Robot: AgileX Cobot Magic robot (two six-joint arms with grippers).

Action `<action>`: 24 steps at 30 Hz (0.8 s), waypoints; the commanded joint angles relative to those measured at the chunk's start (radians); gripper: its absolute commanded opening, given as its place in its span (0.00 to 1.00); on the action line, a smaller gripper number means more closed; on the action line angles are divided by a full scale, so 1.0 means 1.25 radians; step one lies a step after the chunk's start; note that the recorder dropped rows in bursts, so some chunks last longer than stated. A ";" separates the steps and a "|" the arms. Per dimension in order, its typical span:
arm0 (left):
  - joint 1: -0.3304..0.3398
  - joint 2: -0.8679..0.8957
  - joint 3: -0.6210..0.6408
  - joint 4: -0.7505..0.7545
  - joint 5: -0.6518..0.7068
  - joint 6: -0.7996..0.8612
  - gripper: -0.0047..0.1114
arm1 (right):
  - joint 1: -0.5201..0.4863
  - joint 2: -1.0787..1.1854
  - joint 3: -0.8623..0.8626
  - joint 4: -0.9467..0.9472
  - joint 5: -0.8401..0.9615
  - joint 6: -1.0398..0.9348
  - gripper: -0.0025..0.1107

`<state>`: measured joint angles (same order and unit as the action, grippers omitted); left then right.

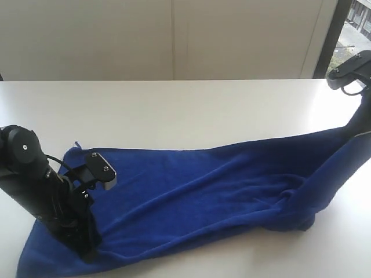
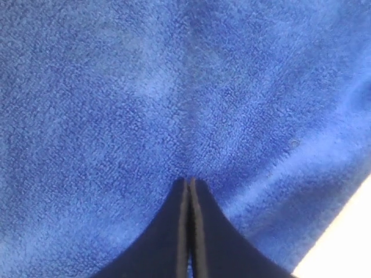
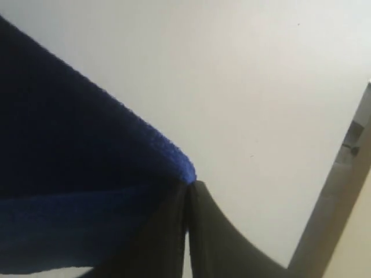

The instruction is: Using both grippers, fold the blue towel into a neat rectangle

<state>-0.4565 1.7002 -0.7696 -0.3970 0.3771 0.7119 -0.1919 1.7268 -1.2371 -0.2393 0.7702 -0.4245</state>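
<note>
a white, smooth table (image 1: 174, 116) carries one thing, a deep blue towel (image 1: 203, 191). the towel lies along the near part of the top, stretched lengthwise. its left end lies flat on the surface, with a small loop at the far left corner. toward its right end the cloth gathers into folds and a bunched lump, and past that lump the end rises off the table. pale tabletop shows beyond the towel's far edge, brighter past its right end. the left wrist view shows nearly all towel (image 2: 174, 104), with a sliver of table (image 2: 348, 249) beside its hem.
</note>
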 commanded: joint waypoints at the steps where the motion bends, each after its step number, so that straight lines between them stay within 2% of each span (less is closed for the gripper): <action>1: -0.003 0.031 0.028 0.067 0.029 -0.004 0.04 | -0.007 0.078 -0.034 -0.121 -0.011 0.008 0.02; 8: -0.003 0.031 0.028 0.067 0.029 -0.004 0.04 | -0.005 0.175 -0.075 -0.251 -0.036 0.021 0.02; 18: -0.003 0.031 0.028 0.067 0.028 -0.004 0.04 | -0.005 0.197 -0.103 -0.330 -0.197 0.075 0.03; 20: -0.003 0.031 0.028 0.067 0.028 -0.004 0.04 | -0.005 0.202 -0.103 -0.330 -0.199 0.075 0.09; 21: -0.003 0.031 0.028 0.067 0.028 -0.004 0.04 | -0.005 0.204 -0.103 -0.330 -0.191 0.075 0.16; 22: -0.003 0.031 0.028 0.067 0.028 -0.004 0.04 | -0.005 0.206 -0.103 -0.330 -0.185 0.075 0.23; 24: -0.003 0.031 0.028 0.067 0.028 -0.004 0.04 | -0.005 0.207 -0.103 -0.330 -0.175 0.079 0.45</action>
<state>-0.4565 1.7002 -0.7696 -0.3970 0.3771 0.7119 -0.1919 1.9843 -1.3620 -0.6378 0.5394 -0.3397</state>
